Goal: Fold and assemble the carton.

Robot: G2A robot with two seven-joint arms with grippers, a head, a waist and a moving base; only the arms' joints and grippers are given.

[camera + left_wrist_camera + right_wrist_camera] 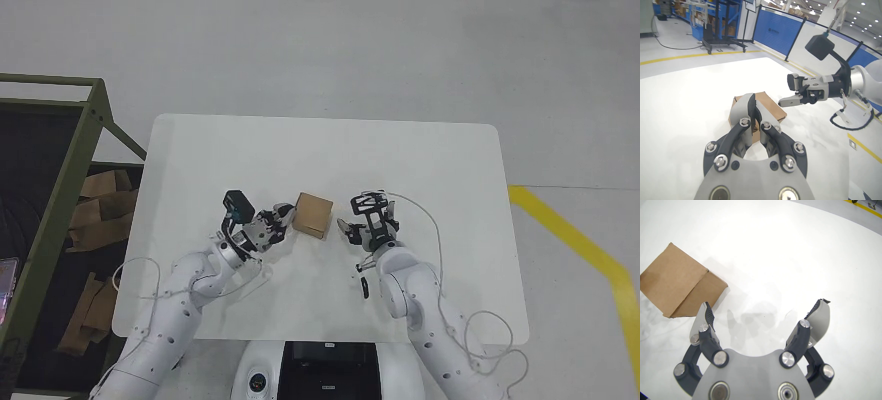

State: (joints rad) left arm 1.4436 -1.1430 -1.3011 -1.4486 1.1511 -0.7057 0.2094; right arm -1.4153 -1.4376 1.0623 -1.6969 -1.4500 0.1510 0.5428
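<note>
Top view first: the carton (313, 214) sits about mid-frame on the white table (430, 160), well away from every table edge. There's loads of bare tabletop all round it, most of it toward the upper and right parts of the frame. The left gripper (283, 215) is right up against the carton's left side. The right gripper (348, 229) is just off the carton's right side, not touching as far as I can see.

Left wrist view: the fingers (740, 108) are closed pad to pad, with the carton straight behind them. I can't make out anything pinched between them.

Right wrist view: that gripper is spread wide with bare tabletop between the fingers, and one finger (696, 321) is just beside a carton corner. The carton is brown and folded up into a box shape, with a seam where two flaps meet on one face. Can't see inside it.

At the left edge of the top view, off the table, there's a green-framed bin (95, 100) with brown card pieces (100, 215) lying in it.
</note>
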